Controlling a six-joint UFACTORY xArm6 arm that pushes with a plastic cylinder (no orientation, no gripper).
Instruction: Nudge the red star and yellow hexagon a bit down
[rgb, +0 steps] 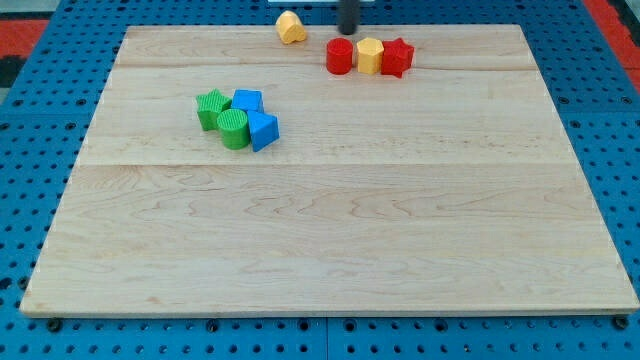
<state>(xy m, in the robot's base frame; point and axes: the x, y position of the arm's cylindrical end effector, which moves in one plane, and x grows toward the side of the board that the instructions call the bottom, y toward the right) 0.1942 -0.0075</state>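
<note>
The red star (398, 57) and the yellow hexagon (370, 56) stand side by side near the view's top edge of the counter (330, 250), touching each other. The hexagon is in the middle of a short row: a red cylinder (340, 56) stands just off it on the view's left, and the star is on the view's right.

My tip (348, 31) is just beyond this row, near the gap between the red cylinder and the hexagon, close to them, but I cannot tell if it touches. To do this step well, I think the tip should first go a little to the view's right, to the seam between hexagon and star, and then push down slowly and only a short way. From where it is now, a push down would probably take the cylinder too and leave the star behind.

Only the lower end of the dark rod shows; it comes in upright from the top edge. There is no hand on this arm, so nothing is held.

Further away are a second yellow block (291, 27) at the view's top, and a cluster of a green star (211, 108), a green cylinder (234, 128) and two blue blocks (255, 118) at the left.
</note>
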